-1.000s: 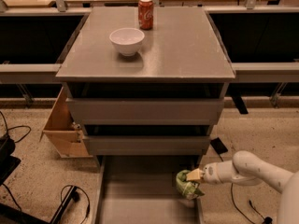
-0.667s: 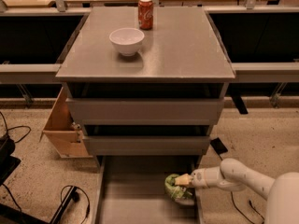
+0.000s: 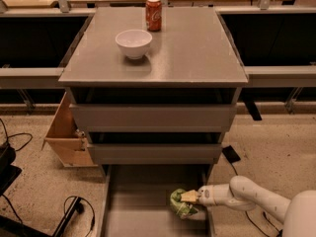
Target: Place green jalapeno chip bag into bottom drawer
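Observation:
The green jalapeno chip bag [image 3: 180, 204] is a crinkled green bag over the right side of the open bottom drawer [image 3: 138, 206]. My gripper [image 3: 190, 197] reaches in from the right on a white arm and is opening at the bag's upper edge. The bag is just inside the drawer's right rail, low over the grey floor. I cannot tell whether it touches the floor. The two grey drawers above are closed.
A white bowl [image 3: 134, 43] and a red soda can [image 3: 153, 14] stand on the cabinet top. A tan wooden box [image 3: 66, 135] sits at the cabinet's left. Black cables [image 3: 74, 209] lie on the floor at the lower left.
My gripper has carried the bag leftward from beside the drawer's right rail to over the drawer floor, and slightly lower.

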